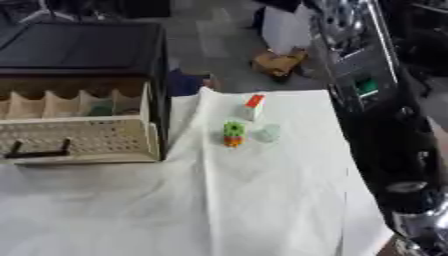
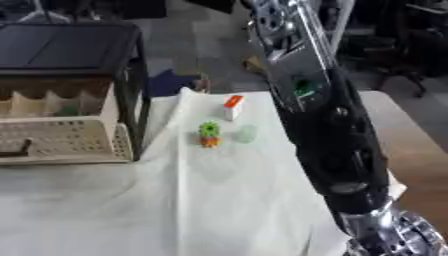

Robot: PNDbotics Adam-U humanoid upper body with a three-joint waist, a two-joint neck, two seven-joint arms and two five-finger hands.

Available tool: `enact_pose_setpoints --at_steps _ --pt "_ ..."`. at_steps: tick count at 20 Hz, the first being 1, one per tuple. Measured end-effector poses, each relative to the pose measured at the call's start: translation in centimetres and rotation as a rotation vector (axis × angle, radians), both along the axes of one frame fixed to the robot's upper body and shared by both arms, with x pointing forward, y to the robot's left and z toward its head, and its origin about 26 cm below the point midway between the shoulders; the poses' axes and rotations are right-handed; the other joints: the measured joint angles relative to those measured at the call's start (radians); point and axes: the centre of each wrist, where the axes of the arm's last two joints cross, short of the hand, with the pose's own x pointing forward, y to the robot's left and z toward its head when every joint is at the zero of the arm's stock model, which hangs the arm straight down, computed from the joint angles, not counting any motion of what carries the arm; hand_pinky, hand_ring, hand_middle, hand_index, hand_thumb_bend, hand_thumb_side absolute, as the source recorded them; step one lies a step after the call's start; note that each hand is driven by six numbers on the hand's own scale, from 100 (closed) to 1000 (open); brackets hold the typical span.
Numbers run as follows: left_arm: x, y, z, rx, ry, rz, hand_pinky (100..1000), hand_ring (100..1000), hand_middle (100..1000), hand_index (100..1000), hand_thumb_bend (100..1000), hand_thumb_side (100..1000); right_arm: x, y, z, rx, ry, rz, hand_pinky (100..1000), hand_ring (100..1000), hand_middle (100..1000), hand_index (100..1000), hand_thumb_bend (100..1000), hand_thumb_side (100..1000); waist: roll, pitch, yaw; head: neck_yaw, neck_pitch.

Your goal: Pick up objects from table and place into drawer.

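Should the right arm [image 2: 332,150], now raised high, crowd the toys [image 1: 234,134] — its hand's state cannot be told — they could be swept off the cloth [image 1: 262,200] before the drawer [image 1: 79,135] is reached.

Small objects near the surface's far edge
A green-and-orange toy [image 2: 209,134] sits beside a pale green piece [image 2: 248,133]; the open drawer [image 2: 61,142] stands left.

White cloth [image 1: 262,200], beige lattice-front drawer [image 1: 79,137], green-and-orange toy [image 1: 233,134], white block with orange top [image 1: 253,107], black arm [image 2: 332,130]
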Motion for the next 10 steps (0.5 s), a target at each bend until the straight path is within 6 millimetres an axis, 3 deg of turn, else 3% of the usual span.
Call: enact_pose_setpoints --at_steps 8,10 --pt "-0.2 0.5 0.6 0.181 -0.093 -0.015 311 369 375 621 100 1000 -1.4 -3.1 -2.0 0.16 -0.074 -0.108 535 583 527 750 100 941 0.008 0.0 -0.006 0.018 0.0" --pt "-0.3 0.7 0.8 0.252 -0.108 -0.018 313 383 382 633 100 1000 -1.8 -3.8 -2.5 0.192 -0.098 -0.132 543 589 535 753 100 965 0.01 0.0 -0.007 0.02 0.0"
